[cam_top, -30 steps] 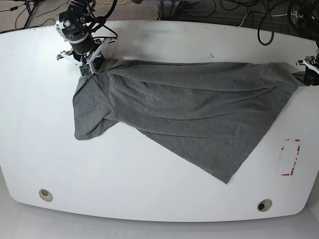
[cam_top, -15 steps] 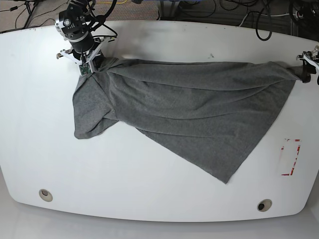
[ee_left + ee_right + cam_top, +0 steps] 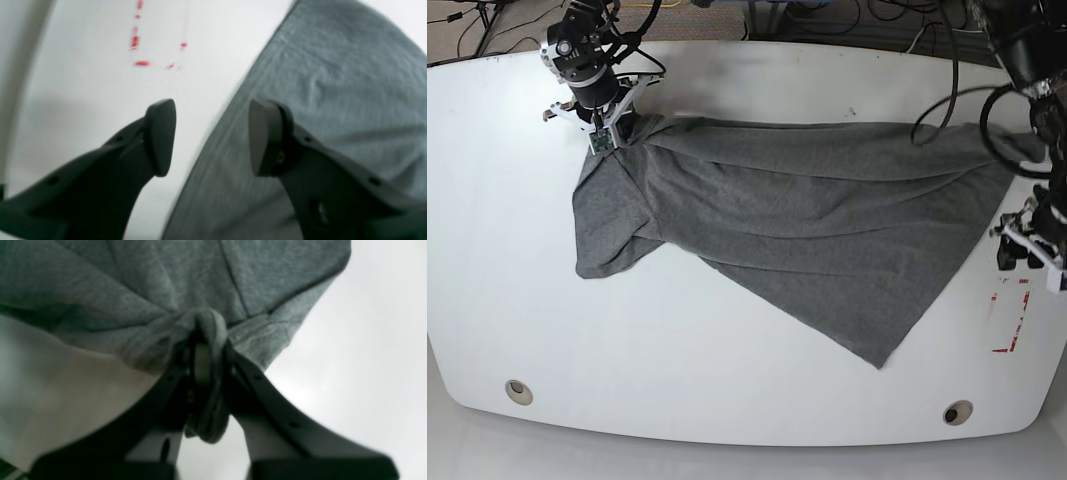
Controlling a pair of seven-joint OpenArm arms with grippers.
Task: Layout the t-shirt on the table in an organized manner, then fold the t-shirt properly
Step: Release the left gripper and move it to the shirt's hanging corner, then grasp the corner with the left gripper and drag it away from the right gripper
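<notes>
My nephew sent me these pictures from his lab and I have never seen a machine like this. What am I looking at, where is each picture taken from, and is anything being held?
This is a robot with two arms working over a white table. One picture looks down on the whole table; the other two come from small cameras mounted on each arm's wrist, so the dark prongs at the bottom are that arm's own pincers.

A grey t-shirt lies spread and wrinkled across the table. Near one edge there is a red-and-white tape mark, and two small round holes sit along the near side.

The right gripper, at the overview's upper left, is pinched shut on a bunched bit of the t-shirt. The left gripper, at the overview's right edge, has its jaws apart and holds nothing; it hangs over the shirt's edge.
</notes>
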